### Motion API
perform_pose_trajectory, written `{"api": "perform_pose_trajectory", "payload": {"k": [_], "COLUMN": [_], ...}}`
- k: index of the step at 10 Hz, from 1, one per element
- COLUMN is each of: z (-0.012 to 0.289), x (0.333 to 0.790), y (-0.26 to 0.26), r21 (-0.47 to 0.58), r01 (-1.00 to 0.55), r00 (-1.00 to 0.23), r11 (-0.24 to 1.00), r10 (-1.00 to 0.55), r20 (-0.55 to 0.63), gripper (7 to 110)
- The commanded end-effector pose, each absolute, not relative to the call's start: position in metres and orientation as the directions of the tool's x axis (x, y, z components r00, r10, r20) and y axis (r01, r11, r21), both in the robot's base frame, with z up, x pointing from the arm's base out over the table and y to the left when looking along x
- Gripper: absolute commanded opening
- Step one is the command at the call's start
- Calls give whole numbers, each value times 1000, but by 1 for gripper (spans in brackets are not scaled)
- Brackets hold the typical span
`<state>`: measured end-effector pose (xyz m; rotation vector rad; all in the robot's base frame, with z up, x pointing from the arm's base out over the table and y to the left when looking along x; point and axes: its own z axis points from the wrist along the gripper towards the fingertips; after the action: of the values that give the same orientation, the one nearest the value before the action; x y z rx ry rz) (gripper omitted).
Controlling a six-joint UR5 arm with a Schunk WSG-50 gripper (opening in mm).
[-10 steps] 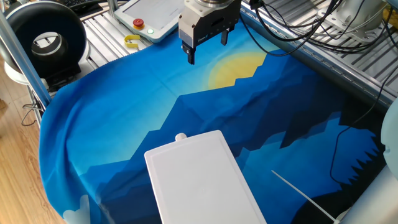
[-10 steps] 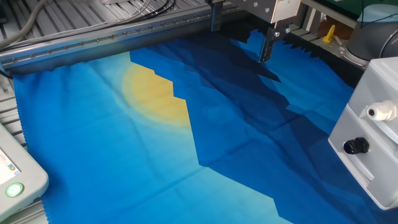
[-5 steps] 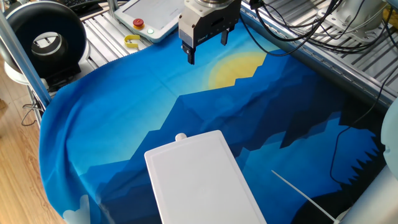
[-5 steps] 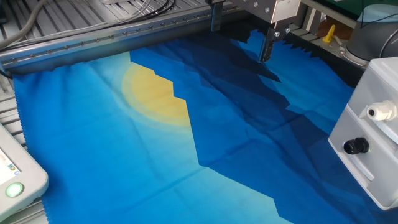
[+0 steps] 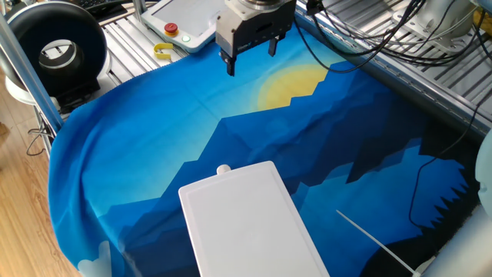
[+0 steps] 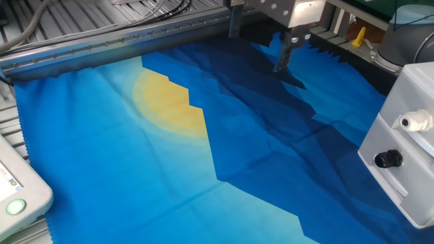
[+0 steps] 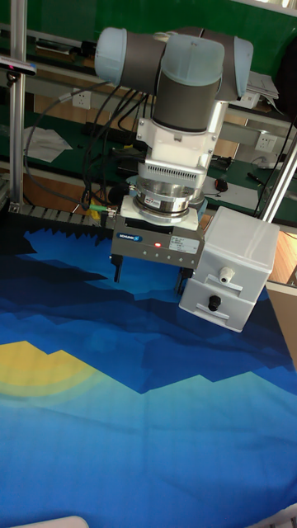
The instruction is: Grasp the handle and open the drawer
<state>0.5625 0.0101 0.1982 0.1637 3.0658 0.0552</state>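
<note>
A: Any writing that can be read?

B: Very little. In the tall fixed view the gripper (image 7: 148, 280) has a dark front plate with a small blue brand mark at its left end, too small to spell out.

A: Anything near that plate?

B: Just above it, the silver flange (image 7: 167, 204) carries a small white sticker with dark print, too fine to read.

A: And the pendant (image 5: 184, 19) with the red button?

B: No legible words on it in either fixed view.
</note>
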Motion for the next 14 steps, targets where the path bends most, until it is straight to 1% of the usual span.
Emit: {"api": "perform_pose_trajectory", "payload": {"k": [1, 14], "z": [199, 197], "x": [574, 574], "y": [17, 21], "r21": [77, 88], "r01": [168, 171], "r00": [-979, -978], "r11": [983, 981], "r10": [176, 180], "r20": [-106, -105], "gripper": [7, 7]}}
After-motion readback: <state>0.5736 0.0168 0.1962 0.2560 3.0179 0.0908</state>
